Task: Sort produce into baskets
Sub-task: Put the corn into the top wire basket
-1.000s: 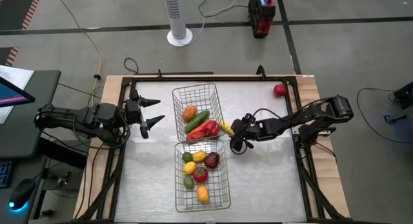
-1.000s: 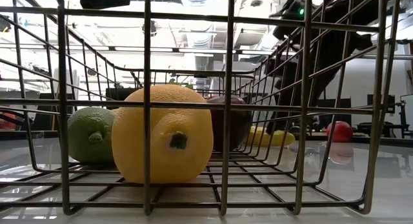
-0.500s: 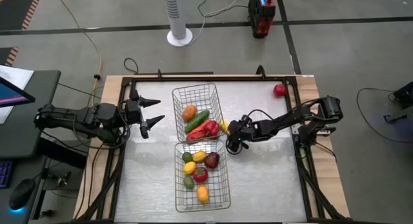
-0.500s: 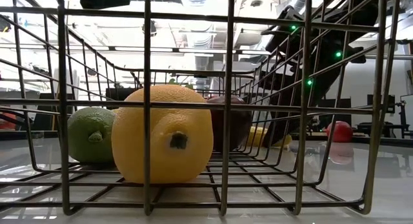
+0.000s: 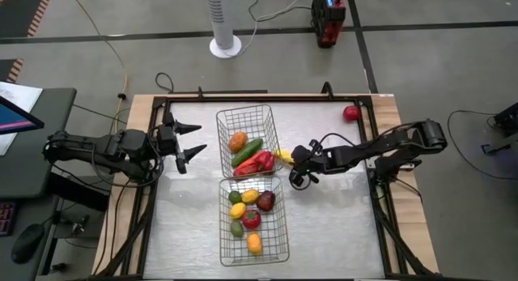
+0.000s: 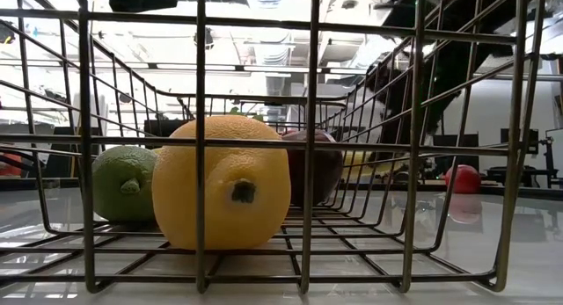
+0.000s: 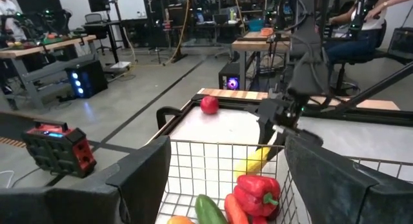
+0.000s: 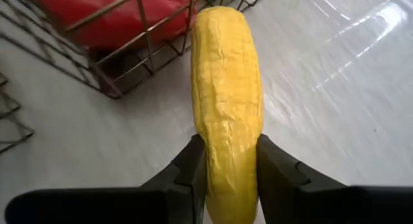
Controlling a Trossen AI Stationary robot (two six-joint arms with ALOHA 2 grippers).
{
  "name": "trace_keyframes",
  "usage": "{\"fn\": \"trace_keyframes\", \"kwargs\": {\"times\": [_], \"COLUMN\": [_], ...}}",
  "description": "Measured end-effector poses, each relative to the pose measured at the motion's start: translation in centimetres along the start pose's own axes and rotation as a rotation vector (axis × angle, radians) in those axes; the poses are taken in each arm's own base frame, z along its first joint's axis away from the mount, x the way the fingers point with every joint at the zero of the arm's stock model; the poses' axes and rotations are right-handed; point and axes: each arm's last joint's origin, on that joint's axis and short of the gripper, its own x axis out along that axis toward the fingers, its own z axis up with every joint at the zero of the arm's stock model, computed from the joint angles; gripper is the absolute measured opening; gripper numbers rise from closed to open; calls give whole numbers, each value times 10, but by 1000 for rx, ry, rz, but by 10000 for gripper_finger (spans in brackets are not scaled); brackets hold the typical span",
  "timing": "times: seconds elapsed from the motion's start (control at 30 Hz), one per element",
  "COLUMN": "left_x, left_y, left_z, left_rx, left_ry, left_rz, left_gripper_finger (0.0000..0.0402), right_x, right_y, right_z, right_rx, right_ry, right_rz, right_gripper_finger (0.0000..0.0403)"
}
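Observation:
Two wire baskets stand mid-table. The far basket [image 5: 247,139] holds a potato, a cucumber and red peppers [image 7: 257,193]. The near basket [image 5: 253,220] holds lemons, limes and apples; the low view shows a lemon [image 6: 220,182] and a lime [image 6: 123,184] in it. A yellow corn cob lies just right of the far basket, with my right gripper [image 5: 297,164] shut on it. A red apple [image 5: 350,113] rests on the table at the far right corner. My left gripper [image 5: 191,143] stands open, left of the far basket, touching nothing. My right gripper pinches the corn cob's end nearest the wrist [image 8: 226,161] between its two fingers [image 8: 193,167], one on each side. The fingers come from the table's right and lie along the corn cob. It reaches out past the fingertips toward the far basket and shows a little above the table in the low view.
The far basket's wire wall [image 8: 122,69] with a red pepper behind it stands right beside the corn cob's free end. Bare table lies to the right of both baskets and left of them. A raised black frame [image 5: 372,176] runs round the table's edge.
My right gripper has shut on the corn cob's end, having stood open over it a second ago. In the low view the corn cob now shows higher than before, off the table top. The left arm has kept still.

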Motion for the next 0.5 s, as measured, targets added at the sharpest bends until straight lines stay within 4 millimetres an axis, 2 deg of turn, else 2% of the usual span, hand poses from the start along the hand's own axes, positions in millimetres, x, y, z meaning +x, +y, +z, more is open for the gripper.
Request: {"fn": "trace_keyframes", "kwargs": {"times": [0.17, 0.3, 0.5], "left_x": [0, 0, 0], "left_y": [0, 0, 0], "left_z": [0, 0, 0], "left_rx": [1, 4, 2], "left_ry": [0, 0, -1], "left_rz": [0, 0, 0], "left_gripper_finger": [292, 292, 292], "right_x": [-27, -49, -77], "right_y": [-9, -14, 4], "right_z": [2, 5, 19], "right_rx": [66, 175, 194], "right_ry": [-34, -134, -375], "right_rz": [-65, -127, -24], "right_gripper_finger": [127, 142, 141]}}
